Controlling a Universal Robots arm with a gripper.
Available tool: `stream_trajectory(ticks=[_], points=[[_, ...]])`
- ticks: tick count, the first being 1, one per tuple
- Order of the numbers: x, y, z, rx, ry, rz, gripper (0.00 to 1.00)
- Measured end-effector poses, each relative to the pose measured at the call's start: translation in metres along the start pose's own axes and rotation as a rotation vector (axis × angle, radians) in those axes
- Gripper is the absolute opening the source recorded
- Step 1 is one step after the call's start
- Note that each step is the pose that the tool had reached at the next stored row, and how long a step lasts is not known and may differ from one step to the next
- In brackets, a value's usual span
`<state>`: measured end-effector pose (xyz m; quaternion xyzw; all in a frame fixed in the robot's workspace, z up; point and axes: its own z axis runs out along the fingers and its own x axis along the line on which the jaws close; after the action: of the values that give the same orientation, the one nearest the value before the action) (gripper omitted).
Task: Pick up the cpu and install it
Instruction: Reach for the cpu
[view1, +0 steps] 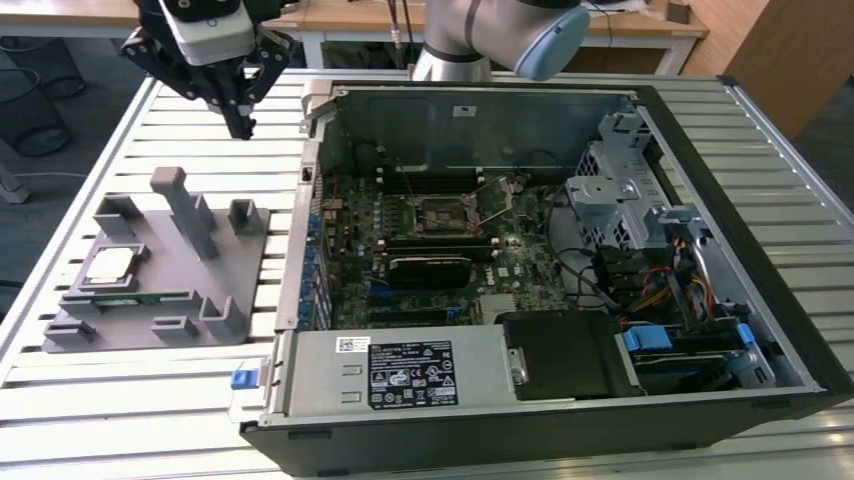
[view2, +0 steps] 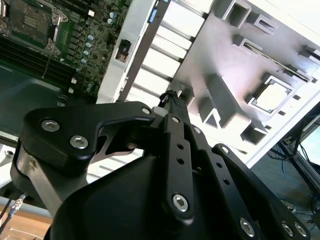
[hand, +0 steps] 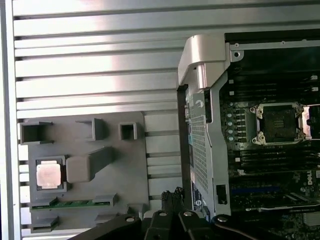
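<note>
The cpu (view1: 110, 265) is a small silver square chip lying flat in a recess of the grey holder block (view1: 200, 290) at the exterior view's left. It also shows in both wrist views, as the cpu (hand: 48, 175) and the cpu (view2: 272, 96). My gripper (view1: 242, 128) hangs in the air above the slatted table, behind the block and near the case's back left corner. Its fingers (view2: 170, 98) are shut together with nothing between them. The empty motherboard socket (view1: 447, 212) sits open in the middle of the case, seen too as the socket (hand: 279, 123).
The open computer case (view1: 694, 130) lies on its side at the exterior view's right, with a power supply (view1: 400, 370) at the front and drive cage (view1: 627, 190). A green memory stick (view1: 140, 297) rests in the block. Upright posts (view1: 180, 205) rise from the block.
</note>
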<state>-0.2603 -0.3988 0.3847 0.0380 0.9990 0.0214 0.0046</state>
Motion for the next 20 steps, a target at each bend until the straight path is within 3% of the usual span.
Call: stream_trajectory(ticks=[7,20], points=[[0.0168,-0.0011,0.0011,0.0002,0.0016,0.0,0.11],[0.0365,-0.0018,0.0036,0.0008,0.0105,0.001,0.11]])
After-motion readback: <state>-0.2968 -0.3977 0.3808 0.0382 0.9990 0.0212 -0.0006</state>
